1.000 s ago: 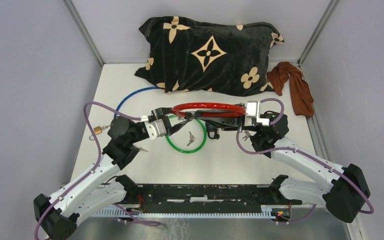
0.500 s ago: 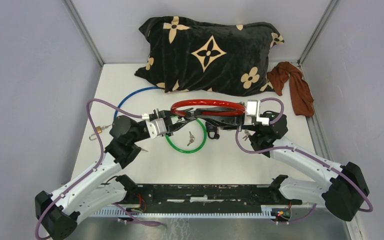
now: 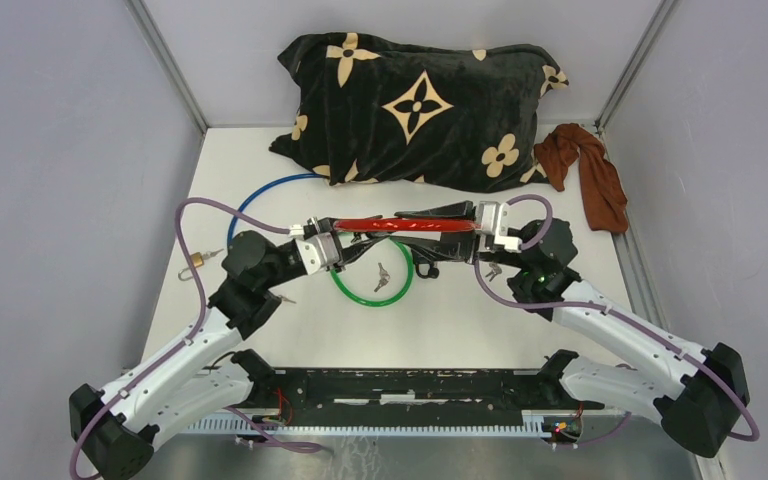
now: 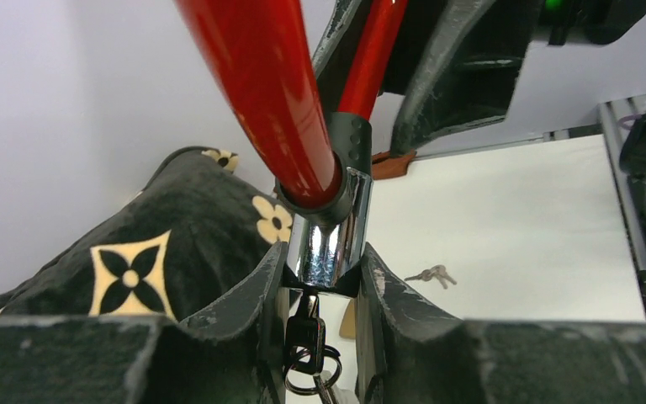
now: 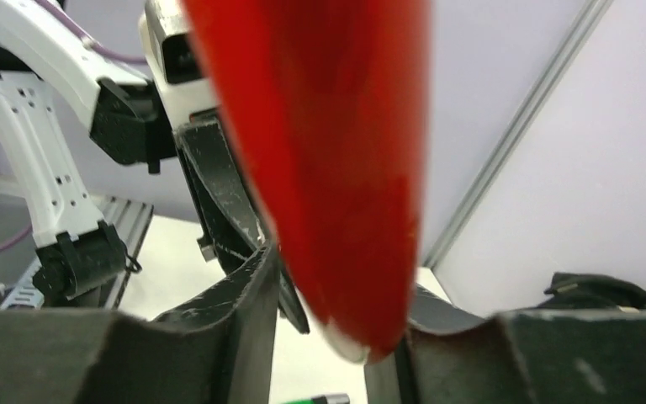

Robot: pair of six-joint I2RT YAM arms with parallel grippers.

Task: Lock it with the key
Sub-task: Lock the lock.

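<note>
- The red cable lock [image 3: 400, 226] sits mid-frame in the top view, between the 2 grippers. Its long axis runs left to right, with the loop seen edge-on.
- The left gripper [image 4: 324, 269] pinches the chrome barrel [image 4: 330, 244] at the lock's left end. In the wrist view the barrel points down, and a black-headed key [image 4: 304, 332] sticks out below it.
- The right gripper [image 5: 336, 295] is partly open at the red cable, its fingers not clamped on it.
- The pillow [image 3: 420, 100], upper middle, shows cream flower and diamond motifs. I can't read any lettering on it.
</note>
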